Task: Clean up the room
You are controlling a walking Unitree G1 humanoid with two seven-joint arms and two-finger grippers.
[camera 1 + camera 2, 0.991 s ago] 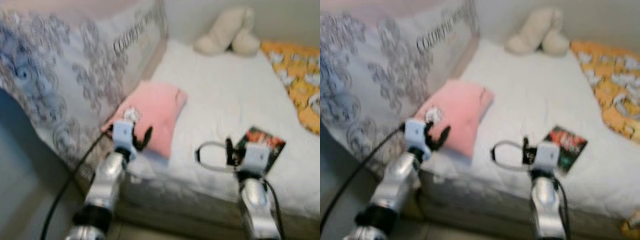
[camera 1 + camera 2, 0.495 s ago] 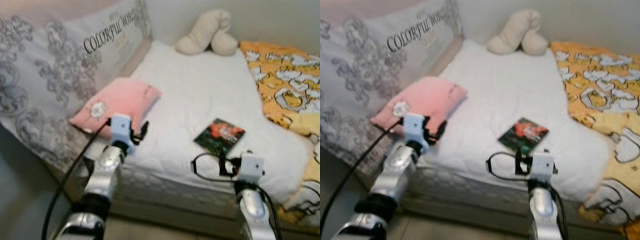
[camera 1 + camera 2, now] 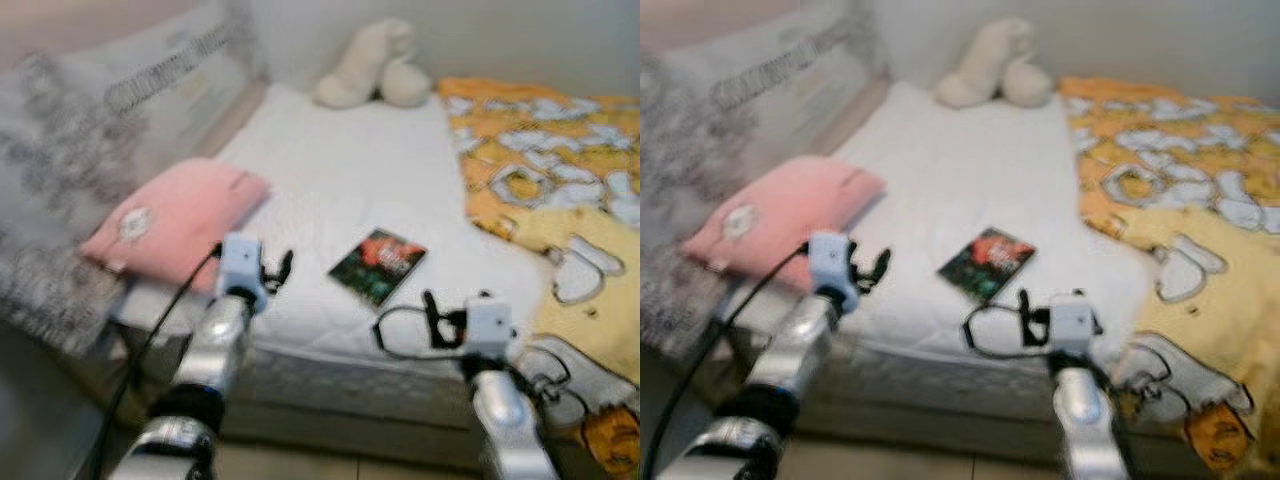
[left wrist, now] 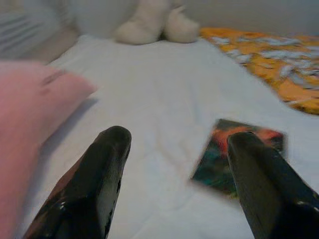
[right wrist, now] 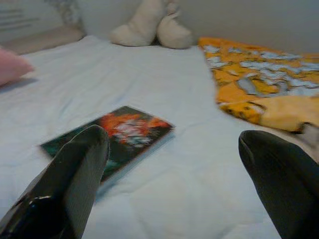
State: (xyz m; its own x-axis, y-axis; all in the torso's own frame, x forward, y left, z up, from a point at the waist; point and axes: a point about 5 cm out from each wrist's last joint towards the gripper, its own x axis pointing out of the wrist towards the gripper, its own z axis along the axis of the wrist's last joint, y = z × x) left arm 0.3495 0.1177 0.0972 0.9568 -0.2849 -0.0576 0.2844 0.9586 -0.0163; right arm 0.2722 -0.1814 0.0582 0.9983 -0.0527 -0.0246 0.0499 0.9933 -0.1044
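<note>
Honestly the cleanup is looking barely started. The robot is standing at the long side of the bed (image 3: pixel 400 170) with both arms out over the near edge and nothing picked up. The book (image 3: pixel 377 264) is lying flat on the white sheet near the middle, at about 10 o'clock from the right tool (image 3: pixel 430 312) and 2 o'clock from the left tool (image 3: pixel 283 268). Both tools are spread wide and pinching nothing. The pink pillow (image 3: pixel 170 215) is sitting at 9 o'clock, a cream plush toy (image 3: pixel 365 65) at 12 by the wall, and the orange blanket (image 3: pixel 560 190) is bunching at 3 o'clock, so all that's probably still to do.
</note>
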